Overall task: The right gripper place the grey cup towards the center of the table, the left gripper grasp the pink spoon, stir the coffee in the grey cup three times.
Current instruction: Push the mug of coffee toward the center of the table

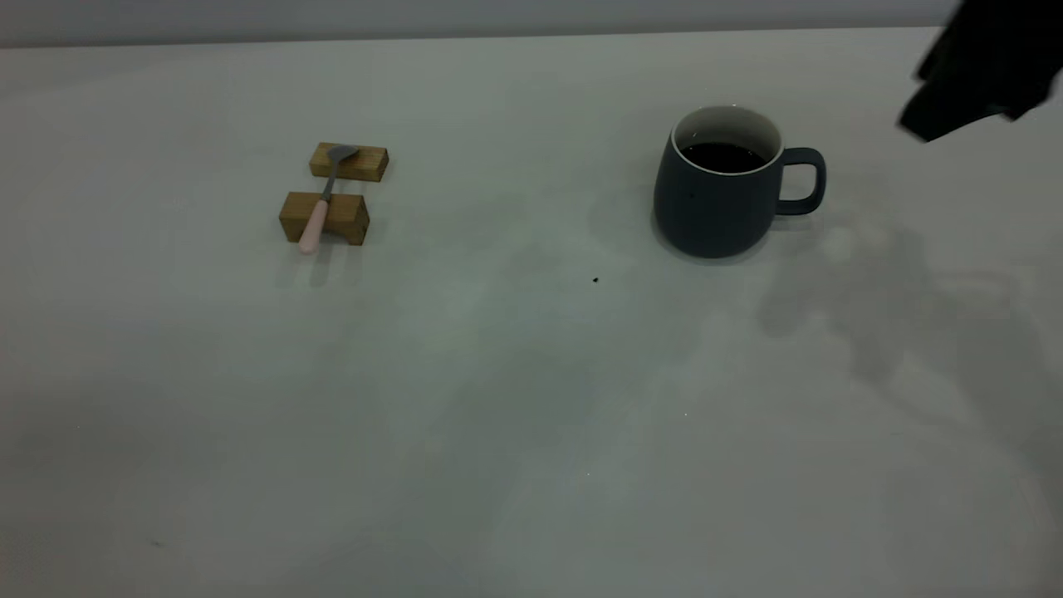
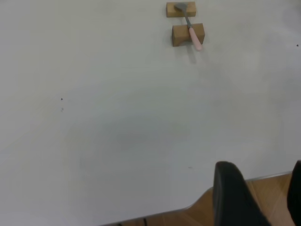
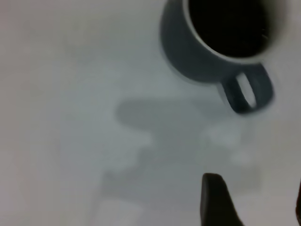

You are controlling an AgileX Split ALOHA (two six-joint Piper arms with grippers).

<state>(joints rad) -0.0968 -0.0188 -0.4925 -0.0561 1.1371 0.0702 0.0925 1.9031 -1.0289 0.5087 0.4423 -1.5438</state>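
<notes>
Pink spoon [image 1: 319, 206] bridges two wooden blocks [image 1: 325, 218]; both end effectors spread partway

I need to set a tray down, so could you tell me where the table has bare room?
The table is bare between the wooden blocks holding the pink spoon and the grey cup, and across the whole near side. Only the far right is crowded, where the right end effector hangs beyond the cup's handle.

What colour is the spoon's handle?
Pale pink; the pink spoon has a grey metal neck and bowl. Clearest in the exterior view.
</notes>
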